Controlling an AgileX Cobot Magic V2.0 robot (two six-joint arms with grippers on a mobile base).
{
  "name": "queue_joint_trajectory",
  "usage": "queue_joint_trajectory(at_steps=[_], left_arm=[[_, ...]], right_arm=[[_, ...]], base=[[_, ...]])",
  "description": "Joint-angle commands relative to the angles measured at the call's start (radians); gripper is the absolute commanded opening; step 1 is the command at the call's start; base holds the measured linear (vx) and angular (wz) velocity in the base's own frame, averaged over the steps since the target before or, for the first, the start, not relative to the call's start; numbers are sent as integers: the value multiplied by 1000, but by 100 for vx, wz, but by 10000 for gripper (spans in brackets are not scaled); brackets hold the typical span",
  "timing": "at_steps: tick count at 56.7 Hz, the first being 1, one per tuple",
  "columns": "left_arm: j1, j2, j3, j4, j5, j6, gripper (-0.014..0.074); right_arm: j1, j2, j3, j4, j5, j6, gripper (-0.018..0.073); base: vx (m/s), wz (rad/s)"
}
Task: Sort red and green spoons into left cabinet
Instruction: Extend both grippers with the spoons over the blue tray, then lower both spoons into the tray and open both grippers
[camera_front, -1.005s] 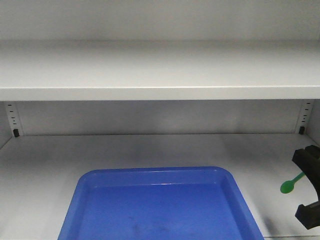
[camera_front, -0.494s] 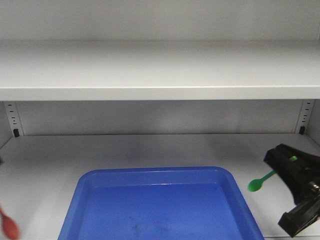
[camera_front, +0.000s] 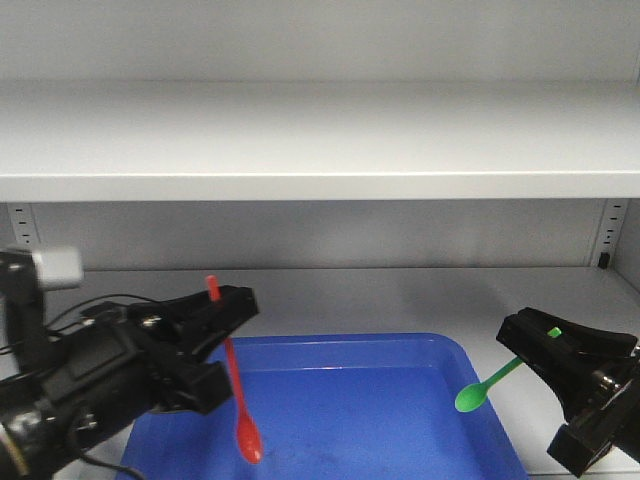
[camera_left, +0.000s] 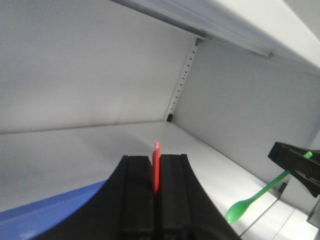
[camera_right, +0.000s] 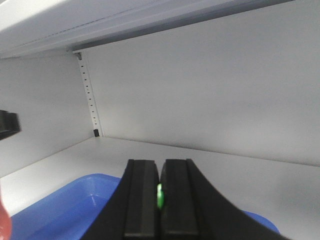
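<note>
While clamped tight — left end effector (camera_front: 225, 330) on red spoon (camera_front: 238, 400), right end effector (camera_front: 535, 350) on green spoon (camera_front: 485, 387) — both above blue tray (camera_front: 400, 350).

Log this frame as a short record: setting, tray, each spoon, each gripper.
setting: grey cabinet shelf
tray: blue tray, nothing resting in it
red spoon: held by its handle, bowl down over the tray
green spoon: held by its handle, bowl over the tray's right rim
left gripper: shut on red spoon
right gripper: shut on green spoon
</note>
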Motion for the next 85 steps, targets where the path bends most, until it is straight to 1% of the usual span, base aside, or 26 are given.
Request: queue_joint_trajectory(at_steps=[1,8,17,21,27,29,34,41,44,51,55,57,61,67,75,85], left_arm=[[-26,2,-52,-11,-55,-2,-1],[-34,17,-56,-11,-37,-2,-1],[-34,56,-56,-11,-59,-2,0],[-34,72,-56,-11,-98,-2,4],[-34,101,-56,-11,-172,-2,19],[-34,115,-56,-11,-188,-2,32],[-34,143,-56,-11,-217,-2,78],[-34,168,-56,-9,-242,-2,194],[-34,174,-56,-8,-245,-2,270],[-34,178,-56,-7,-246,-2,503],[-34,178,-56,8,-247,-2,608],[-34,178,-56,17,-248,-2,656],[-34,178,-56,18,-253,-2,706],[-33,178,-56,16,-280,15,715],[-33,178,-56,7,-343,119,685],[-33,178,-55,8,-360,126,606]], right_arm=[[0,-10,-34,18,-64,1,8],[0,-9,-34,-4,-64,4,12],[0,-9,-34,-8,-53,4,25],[0,-9,-34,-29,-56,15,40],[0,-6,-34,-95,-56,60,76],[0,-2,-34,-111,-56,69,92],[0,10,-34,-115,-57,72,143],[0,11,-34,-114,-59,72,265],[0,11,-34,-115,-58,72,336],[0,11,-34,-112,-56,72,522],[0,11,-34,-104,-58,72,608],[0,11,-34,-100,-60,72,635],[0,11,-34,-100,-60,72,662],[-1,11,-34,-99,-60,71,654],[-1,11,-34,-99,-60,58,624],[-1,-24,-34,-102,-58,30,566]], base=[[0,0],[0,0],[0,0],[0,0],[0,0],[0,0],[0,0],[0,0],[0,0],[0,0],[0,0],[0,0],[0,0],[0,0],[0,0],[0,0]])
